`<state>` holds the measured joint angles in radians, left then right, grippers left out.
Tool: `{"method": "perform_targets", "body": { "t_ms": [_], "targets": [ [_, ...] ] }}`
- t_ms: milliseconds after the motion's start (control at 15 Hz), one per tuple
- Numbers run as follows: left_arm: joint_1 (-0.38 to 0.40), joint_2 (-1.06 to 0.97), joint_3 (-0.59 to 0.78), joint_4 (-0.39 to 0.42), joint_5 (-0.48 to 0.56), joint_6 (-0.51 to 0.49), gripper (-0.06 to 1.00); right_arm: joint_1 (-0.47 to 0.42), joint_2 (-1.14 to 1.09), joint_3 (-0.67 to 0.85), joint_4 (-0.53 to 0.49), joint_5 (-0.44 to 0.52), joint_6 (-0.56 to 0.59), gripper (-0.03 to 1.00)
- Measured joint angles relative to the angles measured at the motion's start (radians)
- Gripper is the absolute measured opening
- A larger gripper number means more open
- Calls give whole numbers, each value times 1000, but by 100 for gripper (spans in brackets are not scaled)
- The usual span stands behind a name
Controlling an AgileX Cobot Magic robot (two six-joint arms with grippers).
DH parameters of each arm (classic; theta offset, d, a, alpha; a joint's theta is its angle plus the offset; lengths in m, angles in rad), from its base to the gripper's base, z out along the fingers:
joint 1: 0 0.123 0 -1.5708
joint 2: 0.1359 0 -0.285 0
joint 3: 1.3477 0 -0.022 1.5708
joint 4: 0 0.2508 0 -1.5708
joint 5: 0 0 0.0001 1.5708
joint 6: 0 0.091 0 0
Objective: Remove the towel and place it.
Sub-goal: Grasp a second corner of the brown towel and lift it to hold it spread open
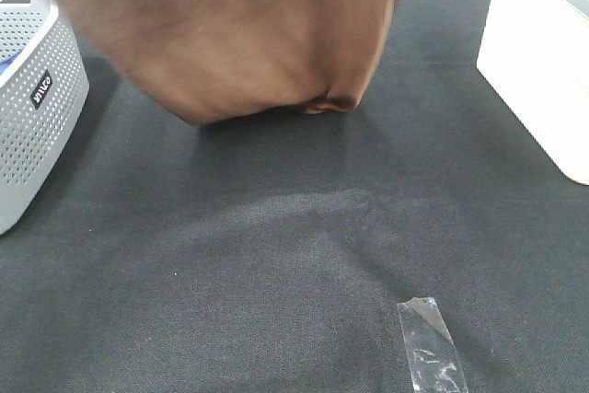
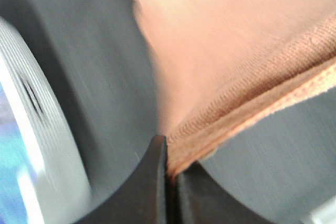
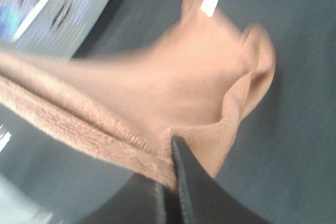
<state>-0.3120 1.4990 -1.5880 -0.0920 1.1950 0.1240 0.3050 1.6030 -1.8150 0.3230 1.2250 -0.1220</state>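
Observation:
The brown towel [image 1: 248, 34] hangs in the air at the top of the exterior high view, its lower fold just touching the dark tabletop [image 1: 294, 255]. Both arms are out of that view. In the left wrist view, my left gripper [image 2: 170, 174] is shut on the towel's [image 2: 236, 72] stitched hem. The right wrist view shows my right gripper [image 3: 173, 182] shut on another edge of the towel [image 3: 157, 93], whose small white tag [image 3: 209, 3] shows at its far end. Both wrist views are blurred.
A white perforated basket [image 1: 32, 108] stands at the left edge; it also shows as the basket [image 2: 31, 145] and the basket [image 3: 58, 9]. A cream box [image 1: 543, 71] sits at the right. A strip of clear tape [image 1: 431, 347] lies on the near tabletop.

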Motion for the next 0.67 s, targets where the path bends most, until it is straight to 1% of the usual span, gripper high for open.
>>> {"method": "perform_targets", "body": {
  "t_ms": [67,200,267,333,400,467,533,667],
  "targets": [
    [-2,-102,112,-38,-12,-6,0,1,-101,153,16,0,13,0],
    [-9,-224,230,-92,-13,-14,0,1,-237,330,42,0,28,0],
    [-9,-255,260,-103,-15,-16,0,3,-269,370,49,-1,30,0],
    [-9,-311,320,-122,-15,-19,0,5,-321,431,64,-2,34,0],
    [-9,-372,403,-160,-17,-23,0,8,-384,509,76,-4,52,0],
    [-9,-388,432,-175,-17,-23,0,9,-401,532,77,-4,57,0],
    [-9,-424,505,-214,-22,-23,0,9,-438,579,83,-4,75,0],
    [-9,-446,572,-241,-33,-23,0,10,-459,606,87,-4,88,0]
  ]
}}
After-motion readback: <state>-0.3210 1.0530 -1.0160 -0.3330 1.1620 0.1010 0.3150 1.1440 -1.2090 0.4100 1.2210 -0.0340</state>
